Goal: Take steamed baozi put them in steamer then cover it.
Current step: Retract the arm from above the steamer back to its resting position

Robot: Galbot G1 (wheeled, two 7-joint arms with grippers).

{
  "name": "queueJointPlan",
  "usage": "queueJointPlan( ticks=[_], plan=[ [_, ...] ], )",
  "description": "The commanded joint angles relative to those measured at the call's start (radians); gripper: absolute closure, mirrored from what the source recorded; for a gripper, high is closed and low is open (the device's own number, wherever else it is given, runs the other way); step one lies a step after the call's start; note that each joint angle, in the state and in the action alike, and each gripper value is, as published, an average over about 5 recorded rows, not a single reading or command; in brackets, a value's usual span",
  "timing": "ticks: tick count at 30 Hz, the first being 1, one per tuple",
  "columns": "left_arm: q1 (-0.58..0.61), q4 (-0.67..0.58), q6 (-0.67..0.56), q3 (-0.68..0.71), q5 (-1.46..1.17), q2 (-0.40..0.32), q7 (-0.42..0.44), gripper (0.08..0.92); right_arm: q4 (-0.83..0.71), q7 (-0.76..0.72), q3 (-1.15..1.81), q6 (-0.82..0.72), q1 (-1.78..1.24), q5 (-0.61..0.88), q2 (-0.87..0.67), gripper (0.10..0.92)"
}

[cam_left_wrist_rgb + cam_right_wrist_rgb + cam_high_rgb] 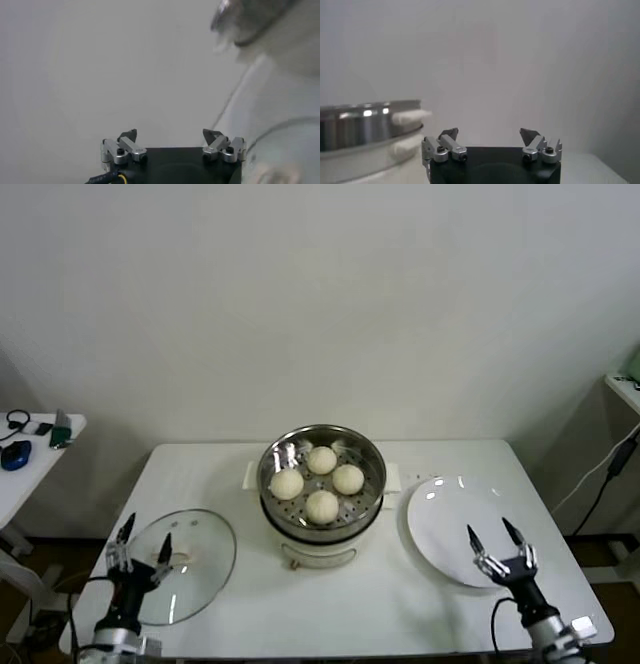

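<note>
The white table (400, 604) fills the lower half of the head view, and the steamer (322, 484) sits at its centre: a shiny steel basket with a perforated floor on a cream-white pot base. The four buns (321, 484) already lie inside the basket, one each at twelve, three, six and nine o'clock around its middle, close together. The glass lid (190, 564) lies flat on the table at about eight o'clock from the steamer, near it but apart, so the basket stands uncovered. A bare white plate (450, 514) rests at about four o'clock from the steamer, just beside the pot base.

The left gripper (140, 546) hovers over the left edge of the lid, fingers spread wide with nothing between them. The right gripper (497, 536) hovers over the near edge of the plate, fingers likewise spread wide and empty; its wrist view shows the steamer's steel wall off to one side, well clear of the fingertips (449, 134)

At ten o'clock, past the table's edge, a small side table (30, 454) carries a few dark items
</note>
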Motion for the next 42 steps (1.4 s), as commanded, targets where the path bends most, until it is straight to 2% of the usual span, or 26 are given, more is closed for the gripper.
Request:
queueJointPlan(
  ticks=[1, 17, 29, 36, 39, 42],
  plan=[
    [-0.042, 0.258, 0.051, -0.019, 0.481, -0.018, -0.219, 0.177, 0.012, 0.026, 0.009, 0.017, -0.126, -0.017, 0.071, 0.203],
    [-0.094, 0.346, 0.031, 0.025, 0.500, -0.061, -0.218, 0.177, 0.026, 0.046, 0.027, 0.002, -0.138, -0.014, 0.098, 0.203],
    [-0.226, 0.392, 0.054, 0.045, 0.490, -0.036, -0.164, 0.177, 0.039, 0.046, 0.034, 0.009, -0.161, -0.022, 0.123, 0.203],
    [-0.260, 0.424, 0.052, 0.063, 0.481, -0.020, -0.143, 0.178, 0.052, 0.045, 0.047, 0.007, -0.172, -0.033, 0.128, 0.203],
    [-0.264, 0.444, 0.048, 0.065, 0.486, -0.022, -0.140, 0.212, 0.054, 0.046, 0.050, 0.006, -0.172, -0.035, 0.129, 0.203],
    [-0.259, 0.456, 0.043, 0.064, 0.494, -0.023, -0.138, 0.286, 0.054, 0.045, 0.052, 0.006, -0.171, -0.037, 0.132, 0.203]
  ],
)
